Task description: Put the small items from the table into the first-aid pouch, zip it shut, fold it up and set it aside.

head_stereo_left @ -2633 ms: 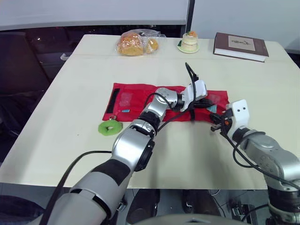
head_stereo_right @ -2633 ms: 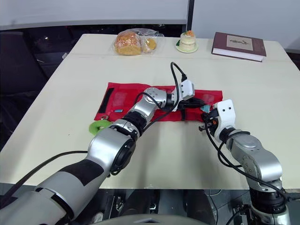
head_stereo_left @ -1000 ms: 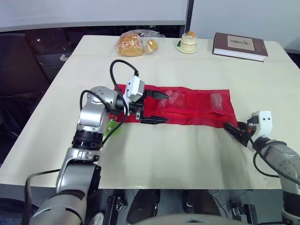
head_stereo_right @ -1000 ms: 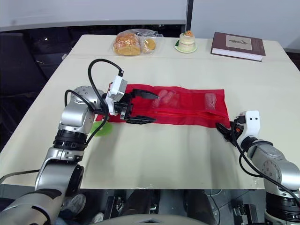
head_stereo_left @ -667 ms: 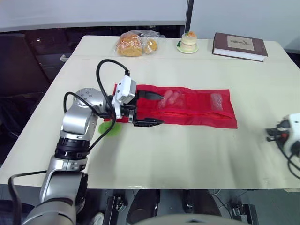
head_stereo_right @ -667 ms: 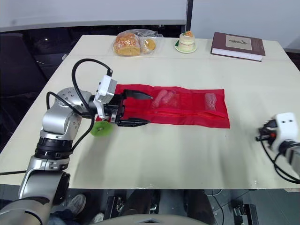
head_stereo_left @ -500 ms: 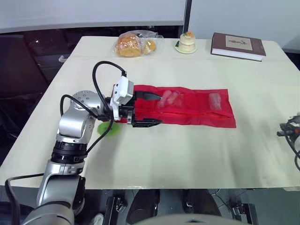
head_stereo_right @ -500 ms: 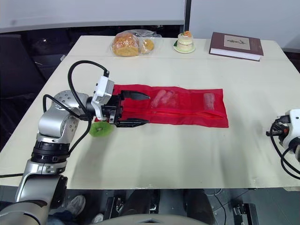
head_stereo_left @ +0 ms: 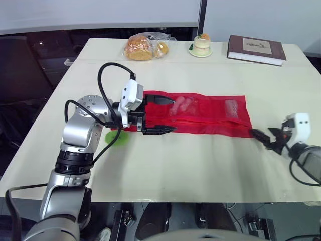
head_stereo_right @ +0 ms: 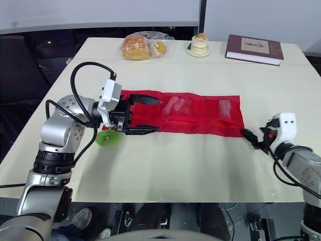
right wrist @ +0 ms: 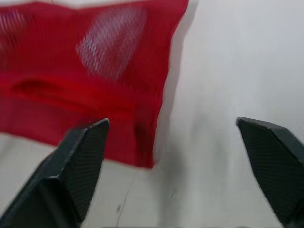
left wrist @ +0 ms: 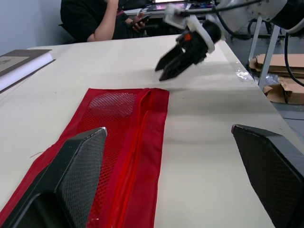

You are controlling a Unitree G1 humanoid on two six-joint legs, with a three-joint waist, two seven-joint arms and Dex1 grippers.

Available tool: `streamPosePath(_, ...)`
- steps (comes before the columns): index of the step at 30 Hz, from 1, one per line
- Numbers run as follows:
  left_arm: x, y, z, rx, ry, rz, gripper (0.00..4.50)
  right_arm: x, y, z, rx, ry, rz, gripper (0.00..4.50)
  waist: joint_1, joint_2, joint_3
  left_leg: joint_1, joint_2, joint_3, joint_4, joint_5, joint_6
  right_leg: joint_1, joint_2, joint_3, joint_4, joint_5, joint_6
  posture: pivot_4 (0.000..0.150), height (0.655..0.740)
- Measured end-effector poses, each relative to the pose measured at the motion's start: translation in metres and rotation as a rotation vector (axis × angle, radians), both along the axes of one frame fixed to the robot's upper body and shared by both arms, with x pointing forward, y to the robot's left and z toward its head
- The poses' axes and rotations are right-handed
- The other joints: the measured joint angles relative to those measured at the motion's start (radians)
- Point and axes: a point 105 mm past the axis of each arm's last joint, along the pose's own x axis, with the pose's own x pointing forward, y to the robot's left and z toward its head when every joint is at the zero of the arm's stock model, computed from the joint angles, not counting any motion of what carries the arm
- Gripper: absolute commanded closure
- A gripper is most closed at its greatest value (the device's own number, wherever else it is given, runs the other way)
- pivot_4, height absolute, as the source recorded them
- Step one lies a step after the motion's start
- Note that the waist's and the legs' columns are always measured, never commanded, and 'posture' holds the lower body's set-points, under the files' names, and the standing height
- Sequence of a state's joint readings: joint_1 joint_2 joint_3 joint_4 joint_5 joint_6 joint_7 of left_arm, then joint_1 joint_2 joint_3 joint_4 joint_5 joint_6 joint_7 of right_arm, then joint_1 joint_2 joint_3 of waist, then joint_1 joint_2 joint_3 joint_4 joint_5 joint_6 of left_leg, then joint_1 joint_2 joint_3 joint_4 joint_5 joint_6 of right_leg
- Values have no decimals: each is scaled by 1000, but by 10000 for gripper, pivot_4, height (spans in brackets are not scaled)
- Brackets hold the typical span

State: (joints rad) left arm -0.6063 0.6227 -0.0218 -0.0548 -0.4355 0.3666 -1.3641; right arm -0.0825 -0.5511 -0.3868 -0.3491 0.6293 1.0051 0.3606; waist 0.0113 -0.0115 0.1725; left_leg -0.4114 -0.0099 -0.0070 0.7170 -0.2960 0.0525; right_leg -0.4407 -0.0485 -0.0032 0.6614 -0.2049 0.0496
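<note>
The red mesh first-aid pouch (head_stereo_left: pixel 200 114) lies flat and stretched out across the middle of the table. White items show through its mesh (head_stereo_left: pixel 181 104), and another sits near its right end (head_stereo_left: pixel 230 107). My left gripper (head_stereo_left: pixel 168 114) is open, hovering over the pouch's left part with one finger on each side of it. A green round item (head_stereo_left: pixel 116 136) lies on the table by the pouch's left end, under my left forearm. My right gripper (head_stereo_left: pixel 261 139) is open, just off the pouch's near right corner (right wrist: pixel 147 156) and not touching it.
Along the far edge stand a bagged bread loaf (head_stereo_left: pixel 145 46), a small cake on a plate (head_stereo_left: pixel 202 45) and a brown book (head_stereo_left: pixel 257 49). In the left wrist view a person in black (left wrist: pixel 95 19) sits beyond the table, with cardboard boxes (left wrist: pixel 285 88) on the floor.
My right gripper left the pouch's right corner, swung out toward the table's right edge, then came back near that corner and now stands open. My left gripper rose and moved well to the left.
</note>
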Motion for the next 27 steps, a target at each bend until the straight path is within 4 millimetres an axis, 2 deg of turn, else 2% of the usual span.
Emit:
streamPosePath(4,0,-2,0,5,-2,-7,0,5,18,-8,-10,12,39,366,-1,0,0,0,0,0,0,0,0,0,0,0,0,0,0,1500,7289)
streamPosePath(7,0,-2,0,4,-3,-3,0,8,25,-8,-16,4,60,8098,-1,0,0,0,0,0,0,0,0,0,0,0,0,0,0,1500,7289)
streamPosePath(9,1,-2,0,3,-5,1,0,10,32,-10,-23,-2,82,17736,-2,0,0,0,0,0,0,0,0,0,0,0,0,0,0,1500,7289)
streamPosePath(13,1,-2,0,1,-4,9,0,12,30,-11,-50,-4,84,37234,-1,0,0,0,0,0,0,0,0,0,0,0,0,0,0,1500,7289)
streamPosePath(14,1,-2,-1,1,-4,11,0,12,31,-11,-57,-8,95,43465,-1,0,0,0,0,0,0,0,0,0,0,0,0,0,0,1500,7289)
streamPosePath(18,2,-1,-2,-1,-2,20,0,12,21,-9,-103,-10,96,44327,1,0,0,0,0,0,0,0,0,0,0,0,0,0,0,1500,7289)
streamPosePath(21,2,1,-5,0,5,32,0,10,3,-8,-185,-9,81,44327,6,0,0,-1,-1,-1,0,0,0,0,-1,0,-1,0,0,1500,7289)
streamPosePath(24,2,1,-5,1,6,37,0,10,-31,-8,-319,-3,17,44327,8,0,0,-1,-2,0,0,0,0,1,-2,0,-1,0,0,1500,7289)
streamPosePath(27,2,2,-6,1,5,39,0,9,-79,-7,-480,20,-115,44327,6,0,0,-1,-3,0,0,0,0,1,-2,0,-1,0,0,1500,7289)
